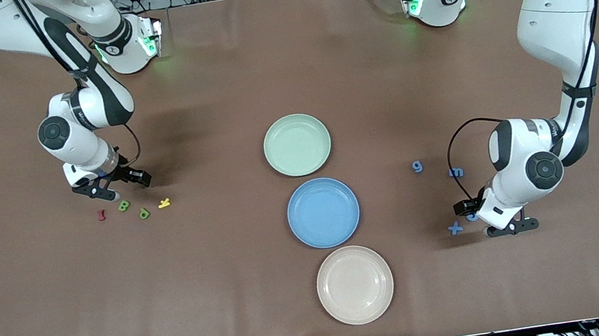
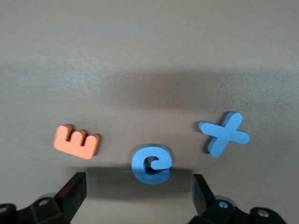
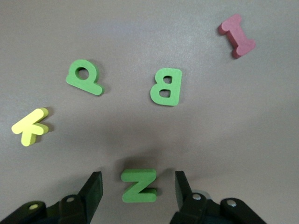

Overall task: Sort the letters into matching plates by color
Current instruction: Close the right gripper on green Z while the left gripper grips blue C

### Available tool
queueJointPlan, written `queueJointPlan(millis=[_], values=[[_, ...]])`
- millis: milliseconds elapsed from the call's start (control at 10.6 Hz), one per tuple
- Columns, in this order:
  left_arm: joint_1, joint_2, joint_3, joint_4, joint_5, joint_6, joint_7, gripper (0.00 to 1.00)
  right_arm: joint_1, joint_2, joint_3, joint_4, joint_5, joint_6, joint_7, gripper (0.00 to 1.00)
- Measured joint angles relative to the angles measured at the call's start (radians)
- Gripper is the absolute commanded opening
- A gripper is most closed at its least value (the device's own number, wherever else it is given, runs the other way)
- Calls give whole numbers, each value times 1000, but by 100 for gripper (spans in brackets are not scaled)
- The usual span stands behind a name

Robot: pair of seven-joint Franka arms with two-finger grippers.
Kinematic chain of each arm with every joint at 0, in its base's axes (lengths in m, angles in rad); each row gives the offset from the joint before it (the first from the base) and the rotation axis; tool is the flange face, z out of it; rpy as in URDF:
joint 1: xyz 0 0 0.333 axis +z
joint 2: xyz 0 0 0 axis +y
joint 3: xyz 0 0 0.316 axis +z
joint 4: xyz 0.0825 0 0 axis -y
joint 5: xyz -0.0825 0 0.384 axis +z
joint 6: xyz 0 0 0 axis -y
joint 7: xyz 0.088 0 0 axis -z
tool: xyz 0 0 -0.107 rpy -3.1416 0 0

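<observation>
Brown desk, three plates in a row down the middle: pale green plate farthest from the front camera, blue plate next, cream plate nearest. All three bare.

Right claw low over the desk at the right arm's end, fingers apart, straddling a green Z without touching it. Close by on the desk: green B, green d, yellow K, dark red I. Front view shows the B, d, K and I in a loose line just nearer the camera than the claw.

Left claw low over the desk at the left arm's end, fingers wide apart, holding nothing. Blue e lying between the fingertips, clear of both. Orange E beside it; blue X beside it too, apart from it. Front view: X just beside the claw; two more blue letters, a g and an m, farther from the camera, toward the plates.
</observation>
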Motion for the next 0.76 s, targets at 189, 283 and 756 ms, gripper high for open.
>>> queueJointPlan(millis=[189, 283, 756], values=[[-8, 18, -1, 0, 0, 26, -21, 100, 0, 3, 0, -6, 0, 5, 16, 64], [-11, 18, -1, 2, 0, 29, -27, 100, 0, 4, 0, -7, 0, 5, 19, 63], [-12, 19, 0, 5, 0, 32, -34, 100, 1, 27, 0, -12, 0, 43, 36, 60]])
